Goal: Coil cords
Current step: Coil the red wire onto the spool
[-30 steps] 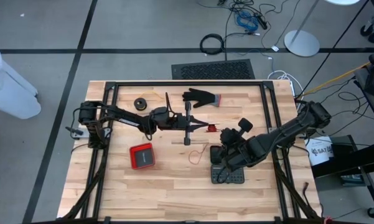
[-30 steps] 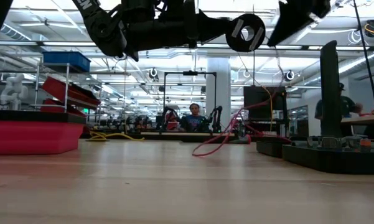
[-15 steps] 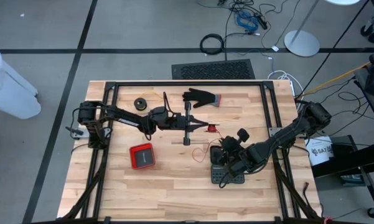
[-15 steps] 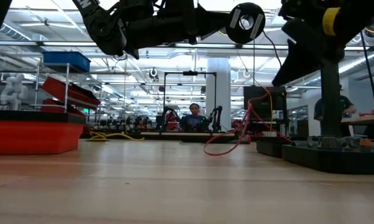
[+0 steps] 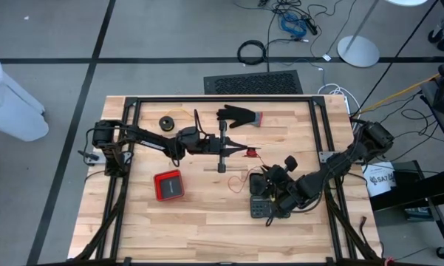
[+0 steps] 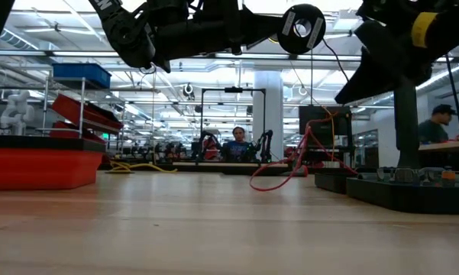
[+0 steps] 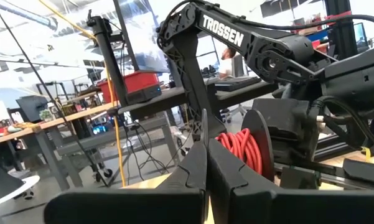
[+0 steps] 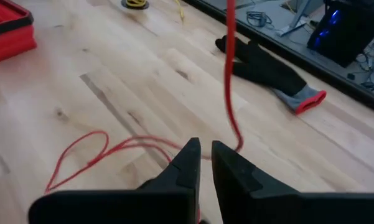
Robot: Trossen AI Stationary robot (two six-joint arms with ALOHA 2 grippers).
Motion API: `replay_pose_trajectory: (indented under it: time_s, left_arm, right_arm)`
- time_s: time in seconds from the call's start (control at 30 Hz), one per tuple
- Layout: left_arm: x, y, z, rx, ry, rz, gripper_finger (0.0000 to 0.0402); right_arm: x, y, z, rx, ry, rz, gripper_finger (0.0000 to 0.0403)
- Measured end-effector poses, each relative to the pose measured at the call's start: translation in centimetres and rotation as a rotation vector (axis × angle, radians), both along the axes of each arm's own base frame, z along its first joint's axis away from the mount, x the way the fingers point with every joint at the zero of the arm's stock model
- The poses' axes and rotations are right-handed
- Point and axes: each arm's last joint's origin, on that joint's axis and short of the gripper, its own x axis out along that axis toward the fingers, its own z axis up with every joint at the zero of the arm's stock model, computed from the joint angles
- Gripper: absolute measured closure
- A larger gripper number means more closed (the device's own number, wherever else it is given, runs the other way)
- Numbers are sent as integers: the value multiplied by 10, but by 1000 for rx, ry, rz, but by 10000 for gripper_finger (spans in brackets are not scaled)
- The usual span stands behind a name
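High view: glove [image 5: 238,115] beyond cords [image 5: 240,179]; red case [image 5: 168,185] aside

Robotics lab: rows of workbenches [image 6: 214,163], other robot arms [image 6: 265,142], seated person [image 6: 237,144].

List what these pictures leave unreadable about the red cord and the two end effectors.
- Red cord: right wrist view, its upper end is cut off by the picture's edge.
- Right end effector: its own fingers hide whether the cord is pinched between them.
- Left end effector: left wrist view, fingers shut; the contact with the red coil behind cannot be made out.
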Motion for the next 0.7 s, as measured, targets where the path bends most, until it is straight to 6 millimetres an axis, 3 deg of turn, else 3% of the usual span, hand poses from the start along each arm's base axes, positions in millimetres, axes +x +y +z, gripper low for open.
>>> replay_pose_trajectory:
  time_s: [0.3,0.7]
  left_arm:
    - [0,0,0,0,2,1,401]
    - [0,0,0,0,2,1,401]
  right_arm:
    - [-14,5,-12,44,-34,-15,366]
    - [-9,0,-9,-17,-107,-45,303]
